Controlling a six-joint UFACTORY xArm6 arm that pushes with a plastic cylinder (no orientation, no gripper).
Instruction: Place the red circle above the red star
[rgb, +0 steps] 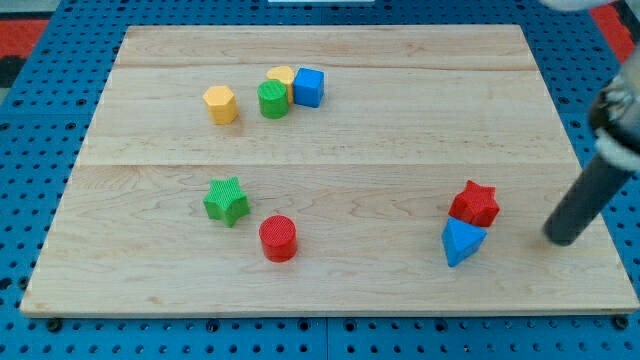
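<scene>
Bright, even light; soft shadows; mild blur.

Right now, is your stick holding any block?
No, nothing is held. My tip touches no block; it sits to the view's right of the red star, far from the red circle.

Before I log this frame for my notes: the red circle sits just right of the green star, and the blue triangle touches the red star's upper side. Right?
Not quite. The camera view shows the blue triangle touching the red star's lower side, not its upper. The red circle does sit just right of the green star.
</scene>
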